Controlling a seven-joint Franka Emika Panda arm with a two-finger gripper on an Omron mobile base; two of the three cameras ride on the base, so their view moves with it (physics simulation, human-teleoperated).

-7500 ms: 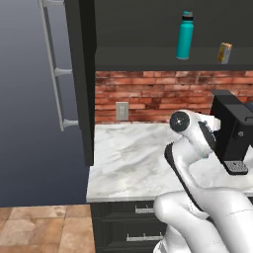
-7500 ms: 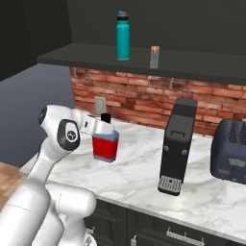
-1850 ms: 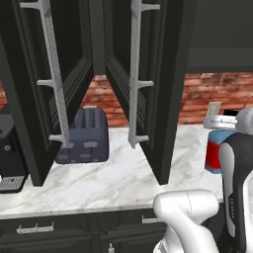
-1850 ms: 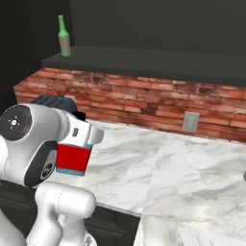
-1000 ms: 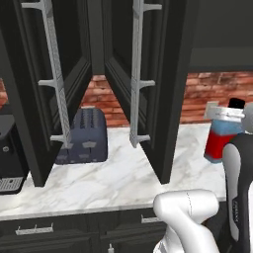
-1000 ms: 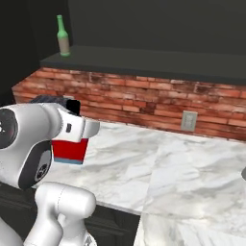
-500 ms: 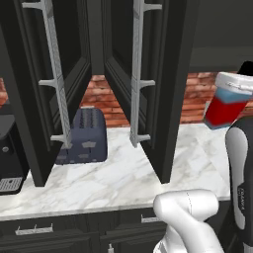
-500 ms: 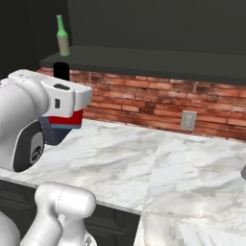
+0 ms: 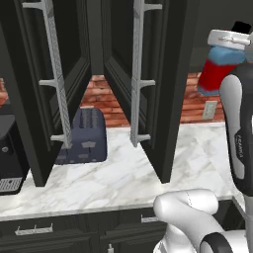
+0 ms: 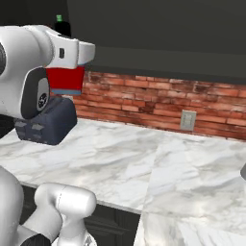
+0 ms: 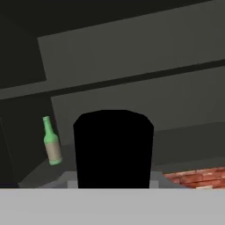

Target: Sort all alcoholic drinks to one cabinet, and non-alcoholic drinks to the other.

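Jaws are seen clamped on the blue flask (image 9: 217,69), which is carried high above the desk (image 9: 123,178), close to the level of the cabinet shelf (image 11: 132,79). In the hand view the flask's black cap (image 11: 113,147) is seen from close by, and the green bottle (image 11: 51,141) is seen standing upright on the shelf to its left, well apart from the flask. In the right base view the flask's red label (image 10: 65,77) is seen below the white hand, in front of the brick wall (image 10: 158,108).

Several risks are judged to remain. The flask could be knocked against the shelf edge if it is pushed in too low. The green bottle could be toppled if the flask is swung too far towards it. The open cabinet doors (image 9: 148,84) could be struck by the arm. If the flask is released while tilted, or before it is set down, it could fall onto the desk beside the toaster (image 9: 84,136).
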